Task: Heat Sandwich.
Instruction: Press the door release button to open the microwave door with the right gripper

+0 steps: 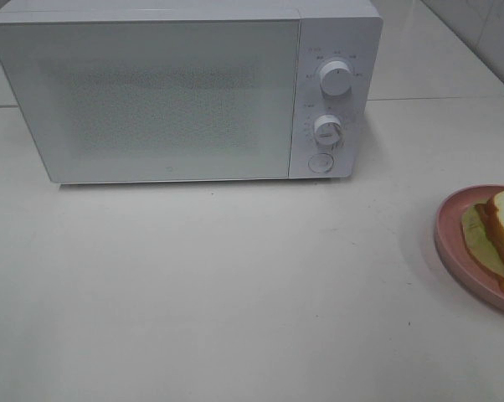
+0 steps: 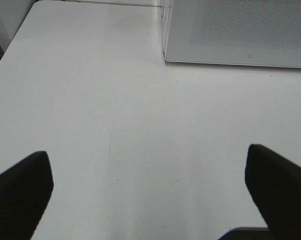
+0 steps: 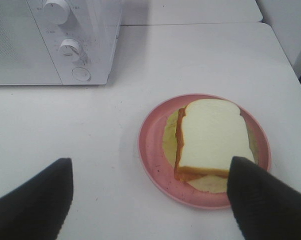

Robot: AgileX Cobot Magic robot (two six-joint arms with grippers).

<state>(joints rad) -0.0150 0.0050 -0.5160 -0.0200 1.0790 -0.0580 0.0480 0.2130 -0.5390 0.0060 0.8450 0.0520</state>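
The sandwich (image 3: 213, 137), white bread with an orange crust and pale filling, lies on a round pink plate (image 3: 153, 150). In the exterior high view the sandwich (image 1: 503, 230) and plate (image 1: 453, 234) sit at the right edge, partly cut off. A white microwave (image 1: 185, 92) stands at the back with its door shut. My right gripper (image 3: 150, 200) is open, hovering short of the plate, one finger (image 3: 263, 197) overlapping the plate's near rim. My left gripper (image 2: 150, 190) is open over bare table, with the microwave (image 2: 240, 30) ahead. Neither arm shows in the exterior high view.
Two knobs (image 1: 336, 79) (image 1: 328, 130) and a round button (image 1: 320, 162) sit on the microwave's right panel. The white table (image 1: 235, 293) spreads in front of it. A table seam runs behind the microwave at the right.
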